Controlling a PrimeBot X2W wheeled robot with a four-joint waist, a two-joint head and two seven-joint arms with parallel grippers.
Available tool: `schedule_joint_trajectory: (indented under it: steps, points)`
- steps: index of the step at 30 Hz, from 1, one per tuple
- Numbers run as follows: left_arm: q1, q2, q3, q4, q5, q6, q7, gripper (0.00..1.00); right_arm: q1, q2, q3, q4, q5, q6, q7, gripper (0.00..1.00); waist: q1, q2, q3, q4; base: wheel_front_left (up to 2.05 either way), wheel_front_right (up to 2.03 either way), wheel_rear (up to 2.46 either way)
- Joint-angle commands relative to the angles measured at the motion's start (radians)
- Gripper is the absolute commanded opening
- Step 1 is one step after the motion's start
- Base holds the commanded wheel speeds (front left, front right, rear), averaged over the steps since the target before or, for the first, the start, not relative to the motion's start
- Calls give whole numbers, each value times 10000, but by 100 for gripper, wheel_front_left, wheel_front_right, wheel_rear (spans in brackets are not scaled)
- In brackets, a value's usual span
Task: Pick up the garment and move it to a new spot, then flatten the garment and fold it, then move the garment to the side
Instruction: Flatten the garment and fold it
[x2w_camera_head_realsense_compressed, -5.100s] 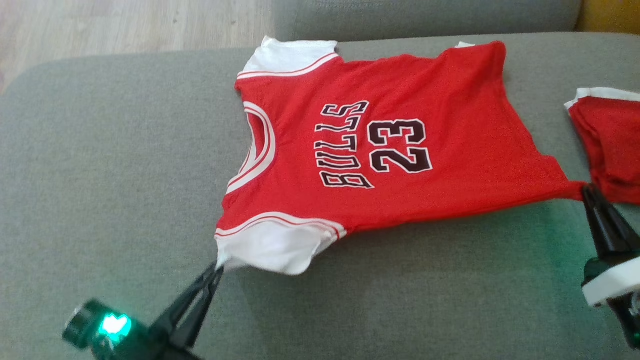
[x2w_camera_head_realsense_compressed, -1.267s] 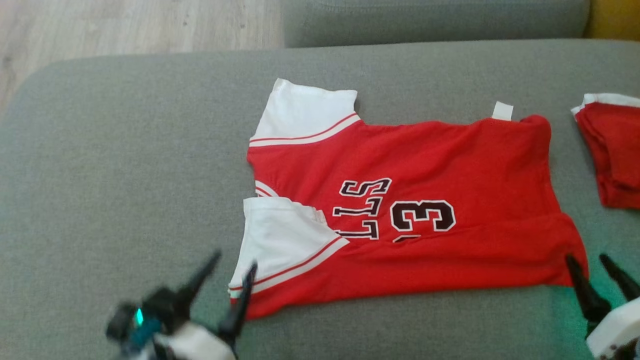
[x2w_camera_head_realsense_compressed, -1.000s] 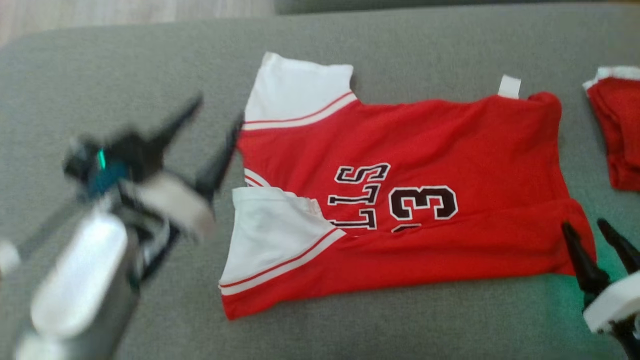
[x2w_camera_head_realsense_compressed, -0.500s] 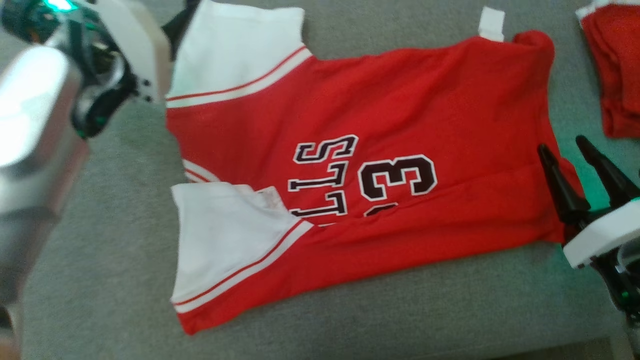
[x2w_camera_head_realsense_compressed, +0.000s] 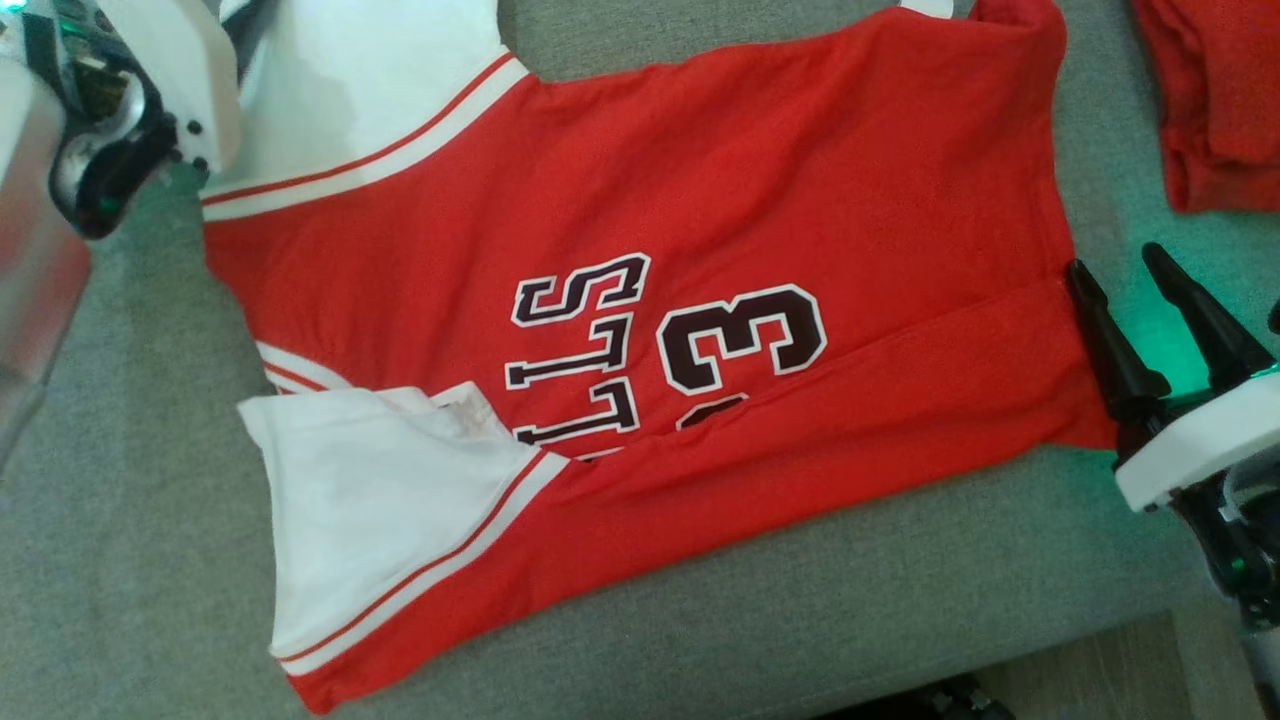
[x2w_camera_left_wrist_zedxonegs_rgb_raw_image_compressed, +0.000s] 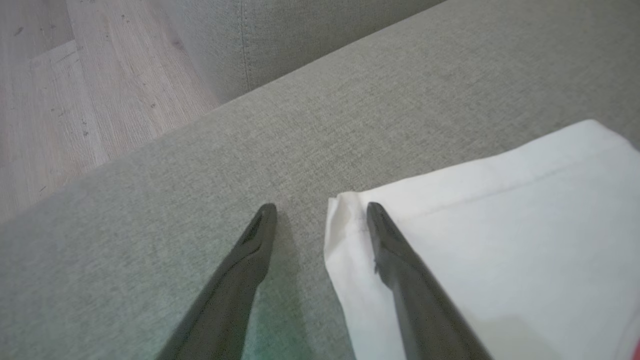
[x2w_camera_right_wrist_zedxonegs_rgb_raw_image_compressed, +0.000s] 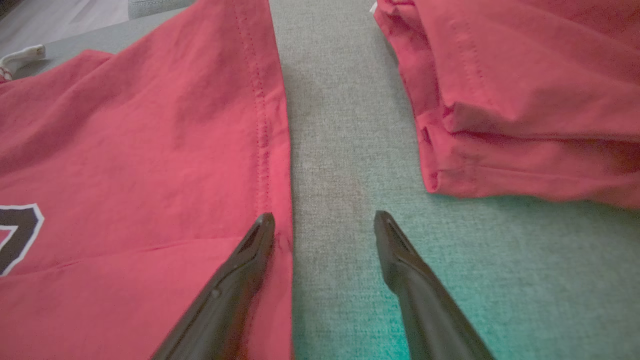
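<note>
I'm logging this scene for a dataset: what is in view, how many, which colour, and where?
sofa cushion: one, grey, beneath the clothes
jersey: one, red with white sleeves, spread on the sofa cushion, near edge folded over
second garment: one, red, upper right of head view, apart from the jersey
floor: one, pale wood, beyond the sofa cushion
left gripper: one, dark fingers, open, astride the far sleeve's corner
right gripper: one, dark fingers, open, astride the jersey's hem

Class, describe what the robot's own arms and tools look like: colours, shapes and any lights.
Left tool and right tool each have two long, tapering, glossy black fingers. Behind the fingers sits a white housing over dark mechanics, giving off a green glow. The left forearm is smooth and silvery.
</note>
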Motion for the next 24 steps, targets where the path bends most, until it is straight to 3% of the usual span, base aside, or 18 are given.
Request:
schedule_joint_trajectory:
  steps: [1, 12, 24]
  points:
    - [-565, 573, 93, -72, -158, 18, -124, 0, 10, -199, 36, -216, 13, 37, -91, 100, -1, 0, 14, 13, 0, 0, 0]
    - [-1027, 483, -919, -220, -721, 18, -1163, 0, -1269, -702, -252, -400, 832, 37, 532, 100, -1, 0, -134, 488, 0, 0, 0]
    - [-1900, 38, -2219, -494, -1312, 18, -2069, 0, -4119, -1514, 352, 1494, 3900, 37, 3349, 100, -1, 0, -66, 1411, 0, 0, 0]
